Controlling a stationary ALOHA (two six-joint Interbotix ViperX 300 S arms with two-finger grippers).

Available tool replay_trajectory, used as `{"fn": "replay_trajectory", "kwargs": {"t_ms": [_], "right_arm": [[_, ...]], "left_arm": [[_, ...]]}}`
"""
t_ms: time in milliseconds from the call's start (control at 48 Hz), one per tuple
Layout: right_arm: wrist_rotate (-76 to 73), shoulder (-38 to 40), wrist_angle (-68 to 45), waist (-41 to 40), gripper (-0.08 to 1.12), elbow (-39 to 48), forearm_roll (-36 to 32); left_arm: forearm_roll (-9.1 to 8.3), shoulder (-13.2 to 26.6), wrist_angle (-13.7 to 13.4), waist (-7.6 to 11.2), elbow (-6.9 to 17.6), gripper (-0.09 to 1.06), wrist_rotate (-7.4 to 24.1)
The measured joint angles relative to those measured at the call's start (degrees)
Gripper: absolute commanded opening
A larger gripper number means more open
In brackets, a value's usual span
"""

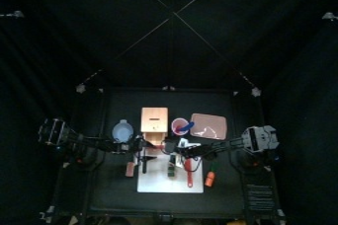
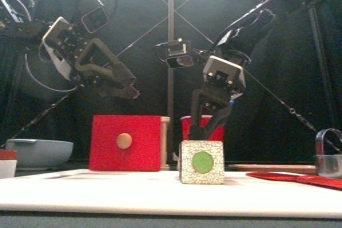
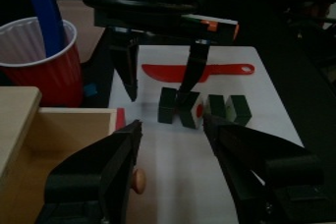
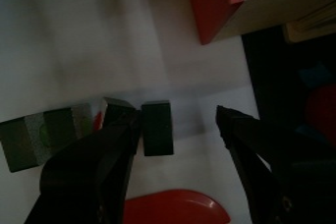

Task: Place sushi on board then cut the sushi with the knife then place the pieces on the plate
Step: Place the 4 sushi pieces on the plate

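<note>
Dark green sushi blocks (image 3: 201, 108) stand apart in a short row on the white cutting board (image 3: 269, 95); the front view shows one cut face (image 2: 203, 162). My right gripper (image 4: 171, 116) is open, its jaws on either side of one end block (image 4: 157, 128), with the other pieces (image 4: 53, 136) beside it. Seen from the left wrist, the right gripper (image 3: 160, 83) comes down over that block. A red knife (image 3: 197, 70) lies flat on the board to the right of the row. My left gripper (image 3: 178, 135) hovers open and holds nothing, a little short of the sushi.
A red cup (image 3: 37, 53) holding a blue knife (image 3: 43, 12) stands behind the board. The wooden box with a red drawer front (image 2: 127, 142) is at left-centre and the blue-grey bowl (image 2: 38, 152) far left. The pink tray (image 1: 209, 125) lies at back right.
</note>
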State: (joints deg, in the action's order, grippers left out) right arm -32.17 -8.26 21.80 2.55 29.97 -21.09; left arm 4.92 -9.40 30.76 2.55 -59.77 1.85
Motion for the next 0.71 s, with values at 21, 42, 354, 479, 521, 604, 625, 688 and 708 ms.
{"fn": "replay_trajectory", "kwargs": {"t_ms": [21, 42, 354, 479, 521, 604, 625, 688, 708], "right_arm": [[0.00, -0.09, -0.09, 0.00, 0.92, -0.09, 0.18], [-0.09, -0.09, 0.00, 0.00, 0.92, -0.09, 0.26], [0.00, -0.53, 0.09, 0.18, 0.65, 0.00, 0.97], [0.00, -0.53, 0.18, 0.18, 0.55, 0.00, 0.62], [-0.09, -0.53, 0.26, 0.18, 0.55, 0.00, 0.44], [0.00, -0.18, 1.93, 0.09, 0.55, 0.00, -0.62], [0.00, 0.00, 2.46, 0.09, 0.55, 0.00, -0.88], [0.00, 0.70, 4.13, -0.09, 0.55, 0.00, -1.58], [0.09, 1.23, 5.01, -0.09, 0.55, 0.00, -1.93]], "left_arm": [[0.09, 0.00, 0.09, -0.09, 0.00, 0.88, 0.09], [0.18, 0.00, 0.09, -0.09, -0.09, 0.88, 0.00], [0.97, 0.00, 0.09, -0.09, -0.26, 0.88, 0.09], [1.14, 0.00, 0.09, 0.00, -0.44, 0.88, 0.09], [1.32, 0.00, 0.09, 0.00, -0.53, 0.88, 0.09], [1.67, 0.00, 0.09, 0.00, -0.53, 0.88, 0.09], [1.76, 0.00, 0.09, -0.09, -0.62, 0.88, 0.00], [1.76, 0.00, 0.09, -0.09, -0.62, 0.88, 0.00], [1.76, 0.00, 0.09, -0.09, -0.62, 0.88, 0.00]]}}
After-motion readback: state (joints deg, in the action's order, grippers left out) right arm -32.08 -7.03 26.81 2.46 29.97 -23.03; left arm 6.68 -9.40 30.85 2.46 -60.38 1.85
